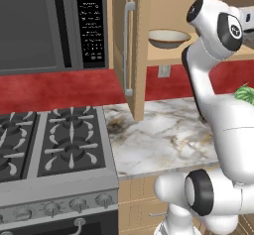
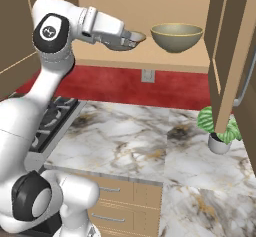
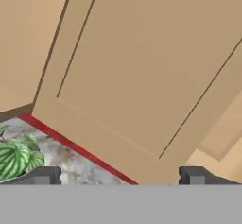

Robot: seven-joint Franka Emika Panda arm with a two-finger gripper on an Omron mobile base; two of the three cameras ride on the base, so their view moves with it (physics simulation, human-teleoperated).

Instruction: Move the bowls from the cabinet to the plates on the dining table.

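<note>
Olive-beige bowl [image 2: 176, 37] beside spread fingers [image 2: 134, 40]

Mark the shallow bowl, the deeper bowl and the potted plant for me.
shallow bowl [image 1: 168, 38], left base view, on its outer side wall below the rim.
deeper bowl [image 2: 177, 40], right base view, on its outer front wall.
potted plant [image 2: 219, 144], right base view, on its white pot.

1. The arm [image 2: 30, 116] is built of smooth, rounded, glossy white segments.
2. Its joints are capped with round black discs, ringed in dark grey.
3. A small light marking is seen on one black cap.
4. Two short dark grey fingertips [image 3: 45, 175] with squared ends are seen.
</note>
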